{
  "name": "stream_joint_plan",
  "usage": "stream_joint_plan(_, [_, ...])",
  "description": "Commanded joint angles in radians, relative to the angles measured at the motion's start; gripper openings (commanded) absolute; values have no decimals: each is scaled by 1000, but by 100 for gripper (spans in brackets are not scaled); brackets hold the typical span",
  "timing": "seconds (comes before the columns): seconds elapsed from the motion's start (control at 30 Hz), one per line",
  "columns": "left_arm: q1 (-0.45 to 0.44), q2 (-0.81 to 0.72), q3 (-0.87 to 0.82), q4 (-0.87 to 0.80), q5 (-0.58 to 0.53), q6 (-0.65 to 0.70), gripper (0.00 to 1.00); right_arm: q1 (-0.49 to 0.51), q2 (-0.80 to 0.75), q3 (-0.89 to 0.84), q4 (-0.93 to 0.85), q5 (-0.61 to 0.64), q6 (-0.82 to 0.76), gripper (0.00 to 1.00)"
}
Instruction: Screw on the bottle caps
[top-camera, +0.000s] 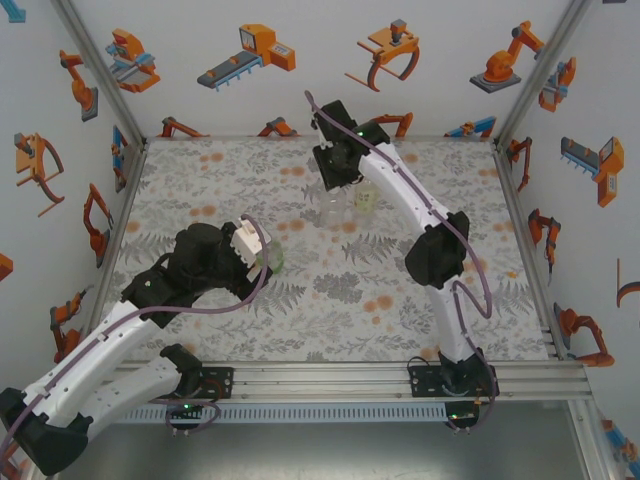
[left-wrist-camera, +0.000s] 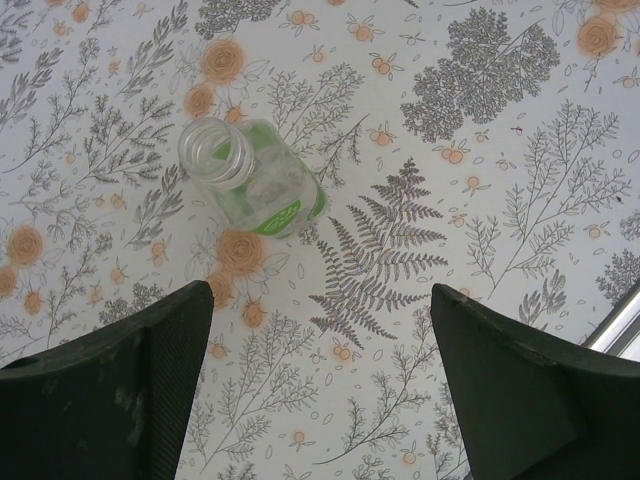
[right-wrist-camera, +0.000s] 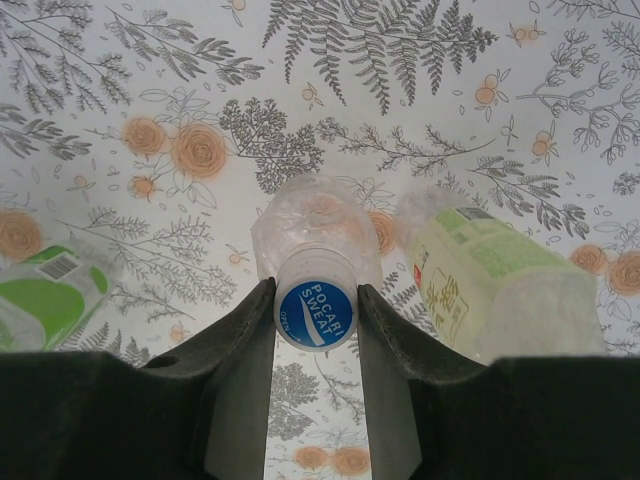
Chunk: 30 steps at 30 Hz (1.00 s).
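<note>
Top view: the colourless bottle (top-camera: 333, 207) stands upright at the far side of the table (top-camera: 400, 320), with the right gripper (top-camera: 335, 185) directly over its neck. The pale yellow bottle (top-camera: 366, 201) stands just to its right. The green-tinted bottle (top-camera: 273, 260) is well apart to its left, nearer the arm bases and partly under the left wrist. Left wrist view: the left gripper (left-wrist-camera: 320, 385) hangs with jaws wide apart and nothing between them. The green-tinted bottle stands beyond the fingertips, its neck open and uncapped. Right wrist view: the right gripper is clamped on a blue-topped cap (right-wrist-camera: 316, 313) marked POCARI SWEAT, which is seated on the neck of the colourless bottle. Whether the pale yellow bottle beside it carries a cap cannot be told. Assessment: the step in hand is screwing the cap onto the colourless bottle; how far it is threaded cannot be judged. The next move calls for wrist rotation about the bottle's axis under a firm grip and light downward pressure. The bottle stands unrestrained and may turn with the cap.
</note>
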Motion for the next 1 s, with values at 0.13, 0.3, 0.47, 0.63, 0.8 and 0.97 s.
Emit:
stream_joint_plan(0.13, [3,9,2,6,45,18,81,-5,18,3,9,1,-20,0])
stream_joint_plan(0.3, [3,7,0,6,48,22,81,-5,-6,-62,54,-7,-15,6])
stream_joint_plan(0.47, [3,3,-1,9,50,22,81,-5,-30,-83,62,-3,-9,30])
stream_joint_plan(0.63, [4,-5,-3,15,46,18,81,-5,-61,-81,64,6,-9,40])
stream_joint_plan(0.8, [11,-20,-12,26,41,12,82,-5,-91,-66,65,15,-9,49])
stream_joint_plan(0.97, [26,-25,-12,32,43,0,82,-4,-121,-55,50,28,-13,51])
